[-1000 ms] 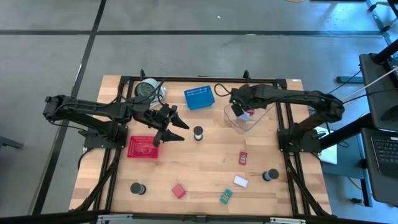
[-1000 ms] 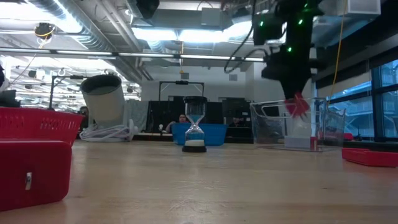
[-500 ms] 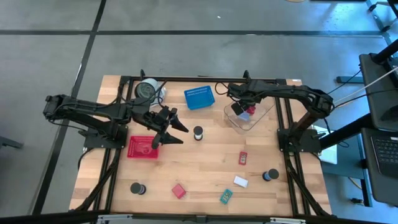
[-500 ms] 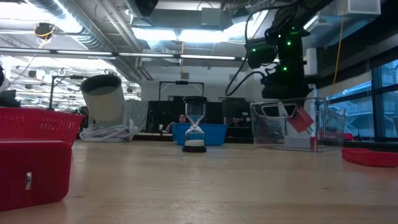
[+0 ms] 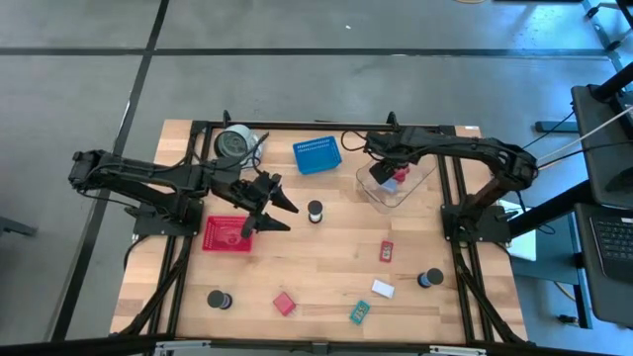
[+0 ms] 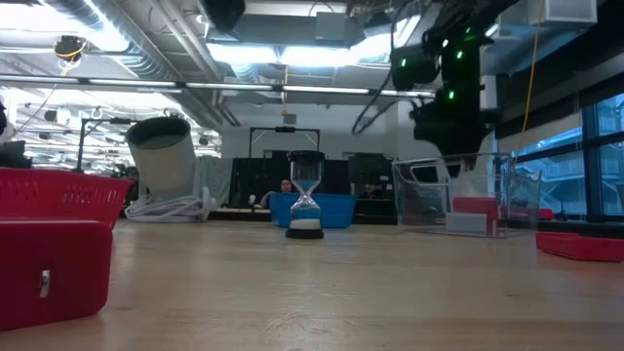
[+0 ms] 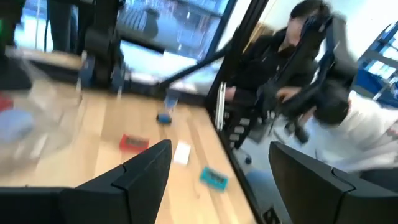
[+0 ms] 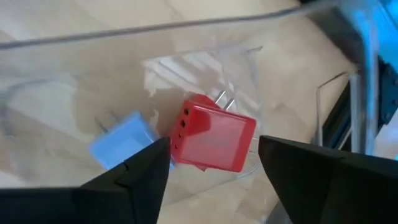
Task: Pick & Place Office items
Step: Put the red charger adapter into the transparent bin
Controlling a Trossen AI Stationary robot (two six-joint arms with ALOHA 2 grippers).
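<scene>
A red cube [image 8: 214,142] and a light-blue block [image 8: 124,146] lie on the floor of the clear tub [image 5: 396,186]. My right gripper [image 8: 212,142] hangs open above them, touching neither; the low view shows it [image 6: 456,156] above the tub's rim. My left gripper [image 5: 292,216] stands open over the table beside the red tray [image 5: 227,234], holding nothing. On the table rest a black-capped sand timer, a flat red block [image 5: 387,251], a second sand timer, a white block [image 5: 383,289], a teal block [image 5: 359,312], a red cube [image 5: 285,303] and a third sand timer.
A blue basket [image 5: 316,155] stands at the far middle and a grey-and-white cylinder [image 5: 234,143] with a cable at the far left. A person [image 7: 311,68] sits beyond the table's right side.
My right gripper has opened over the clear tub and let go of the red cube. The cube has fallen, tipping on the way, and now lies on the tub's floor beside the light-blue block. The gripper has sunk a little.
</scene>
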